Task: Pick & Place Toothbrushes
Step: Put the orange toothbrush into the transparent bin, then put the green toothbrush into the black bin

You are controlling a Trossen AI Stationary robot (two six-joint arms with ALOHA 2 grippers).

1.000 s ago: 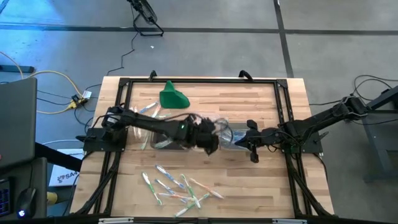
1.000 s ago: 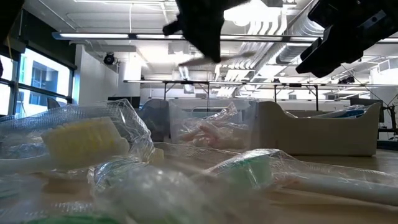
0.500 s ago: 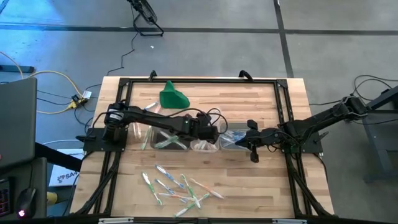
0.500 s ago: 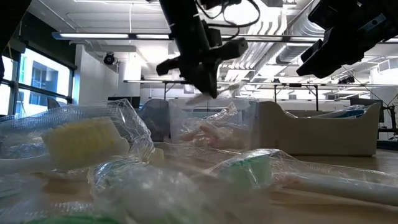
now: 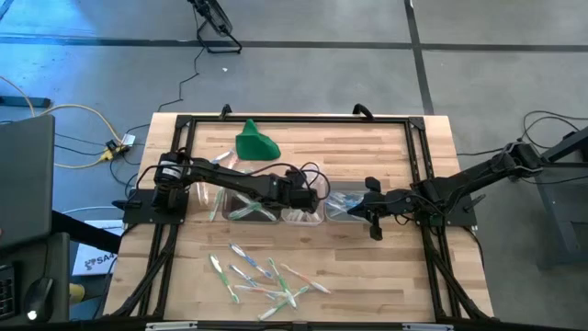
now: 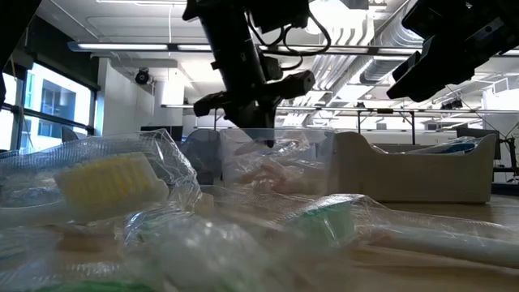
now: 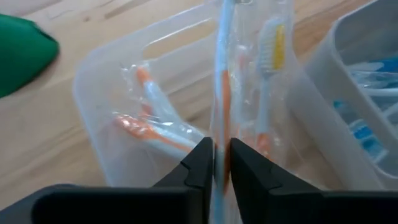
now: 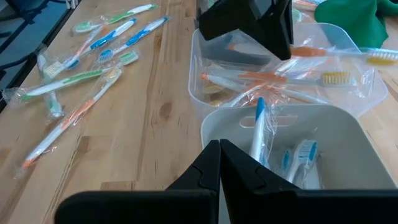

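Three tubs stand side by side mid-table: the left tub (image 5: 243, 207), the middle tub (image 5: 299, 213) holding orange toothbrushes (image 7: 155, 124), and the right tub (image 8: 280, 162) holding blue ones. My left gripper (image 7: 221, 163) hangs low over the middle tub (image 6: 276, 166), shut on a wrapped orange-and-blue toothbrush (image 7: 222, 74). My right gripper (image 8: 219, 152) waits shut just right of the right tub (image 5: 344, 204). Several loose wrapped toothbrushes (image 5: 266, 276) lie near the table's front edge. My left gripper pinches the wrapped toothbrush by its handle (image 7: 220, 134) between the two fingers. The fingers slant down from the table's left, and the brush runs on past their tips along them. Its yellow-bristled head end (image 7: 273, 43) reaches over the middle tub; whether it rests there I cannot tell.
A green cloth-like lump (image 5: 255, 142) sits at the back of the table, a little left of centre, with a few toothbrushes (image 5: 219, 161) near it. In the low view, wrapped toothbrushes (image 6: 113, 186) lie close in front. Bare wood lies between the tubs and the front pile.
My left gripper has come down with the toothbrush from above the tubs to just over the middle tub, rolling its wrist on the way. My right gripper has kept still.
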